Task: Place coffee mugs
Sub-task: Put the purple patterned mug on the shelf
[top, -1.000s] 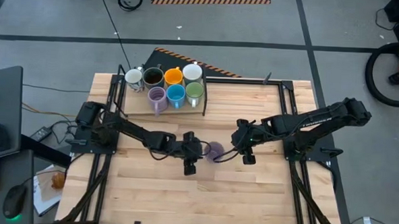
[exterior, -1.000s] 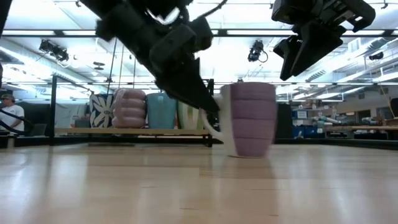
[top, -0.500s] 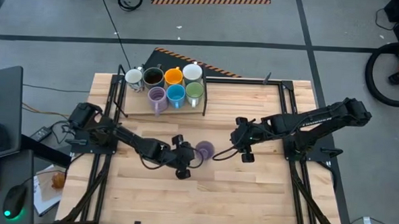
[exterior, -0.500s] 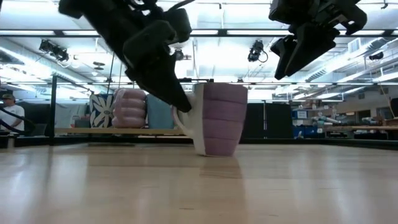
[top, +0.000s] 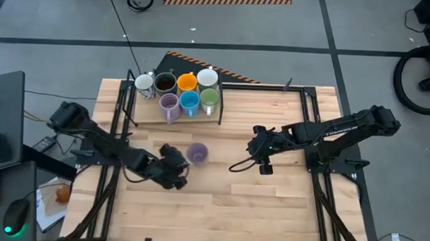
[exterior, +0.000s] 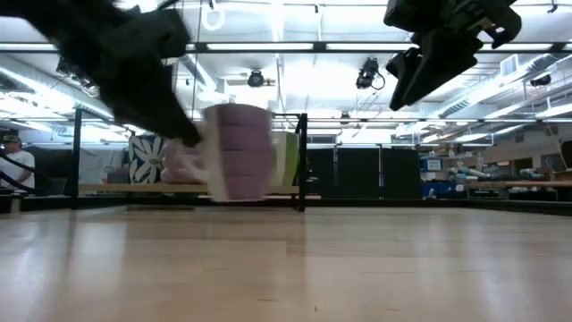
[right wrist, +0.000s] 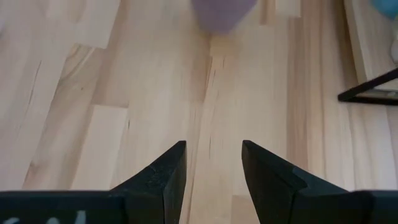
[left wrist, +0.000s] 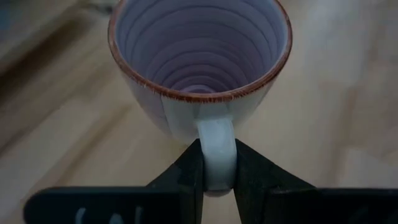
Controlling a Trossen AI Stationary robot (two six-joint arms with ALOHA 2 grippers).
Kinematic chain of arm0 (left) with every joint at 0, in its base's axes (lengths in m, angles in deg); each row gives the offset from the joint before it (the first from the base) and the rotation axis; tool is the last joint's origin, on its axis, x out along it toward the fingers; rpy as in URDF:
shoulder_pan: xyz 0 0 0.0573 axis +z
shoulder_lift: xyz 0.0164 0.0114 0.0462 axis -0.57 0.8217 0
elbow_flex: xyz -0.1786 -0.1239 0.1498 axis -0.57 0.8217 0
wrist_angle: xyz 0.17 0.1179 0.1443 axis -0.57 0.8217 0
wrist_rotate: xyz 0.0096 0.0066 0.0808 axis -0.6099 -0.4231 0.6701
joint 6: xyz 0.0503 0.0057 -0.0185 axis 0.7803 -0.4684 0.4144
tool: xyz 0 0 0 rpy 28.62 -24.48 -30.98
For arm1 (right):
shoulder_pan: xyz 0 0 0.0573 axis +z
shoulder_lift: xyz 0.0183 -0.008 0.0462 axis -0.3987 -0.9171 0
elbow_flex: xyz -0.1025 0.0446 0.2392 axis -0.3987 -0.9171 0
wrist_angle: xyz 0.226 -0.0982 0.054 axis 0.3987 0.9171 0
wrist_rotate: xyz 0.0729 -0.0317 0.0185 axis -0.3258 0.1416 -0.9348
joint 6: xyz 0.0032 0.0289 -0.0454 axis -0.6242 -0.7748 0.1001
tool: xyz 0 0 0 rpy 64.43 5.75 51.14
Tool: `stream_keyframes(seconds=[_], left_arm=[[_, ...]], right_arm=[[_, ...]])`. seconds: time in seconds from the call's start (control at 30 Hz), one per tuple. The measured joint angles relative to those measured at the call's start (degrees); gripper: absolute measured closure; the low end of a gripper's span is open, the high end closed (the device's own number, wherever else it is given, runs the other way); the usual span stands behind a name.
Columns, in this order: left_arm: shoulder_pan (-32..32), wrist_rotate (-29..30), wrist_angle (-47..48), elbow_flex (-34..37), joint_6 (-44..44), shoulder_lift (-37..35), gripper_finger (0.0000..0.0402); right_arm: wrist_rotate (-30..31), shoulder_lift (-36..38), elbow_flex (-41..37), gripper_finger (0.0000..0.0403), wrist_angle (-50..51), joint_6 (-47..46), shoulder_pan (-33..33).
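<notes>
The left gripper [top: 178, 165] pinches the white handle of a purple mug [top: 197, 152], and since a second ago it has carried the mug from the table's [top: 269, 210] middle toward the left edge and a little toward the far edge. The mug hangs upright, clear of the wood. 7 other mugs [top: 178, 91] sit by the far-left corner. The right gripper [top: 261, 165] hovers part open, unmoved
</notes>
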Motion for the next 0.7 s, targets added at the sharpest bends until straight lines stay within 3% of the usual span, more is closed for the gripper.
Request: stream_keyframes(seconds=[0.33,0.7], left_arm=[[-6.92,8.89,28.41,0.8,-26.3,-8.52,0.0338],[-10.53,7.06,47.01,0.64,-47.32,-10.46,0.0338]], right_arm=[[0.0,0.0,0.0,0.0242,-1.26,0.62,-0.37],[0.0,0.0,0.0,0.0242,-1.15,1.05,-0.35]])
